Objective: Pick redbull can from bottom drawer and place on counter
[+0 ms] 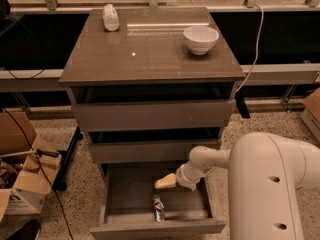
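The redbull can (158,207) lies on its side on the floor of the open bottom drawer (157,228), near the front middle. My gripper (164,183) reaches into the drawer from the right, its pale fingers pointing left, just above and behind the can and apart from it. The counter (150,49) is the glossy top of the cabinet, well above the gripper.
A white bowl (201,38) stands at the counter's back right and a white plastic bottle (110,17) at its back left. Two more drawers sit above the open one. Cardboard boxes (22,179) stand on the floor to the left. My white arm (270,184) fills the lower right.
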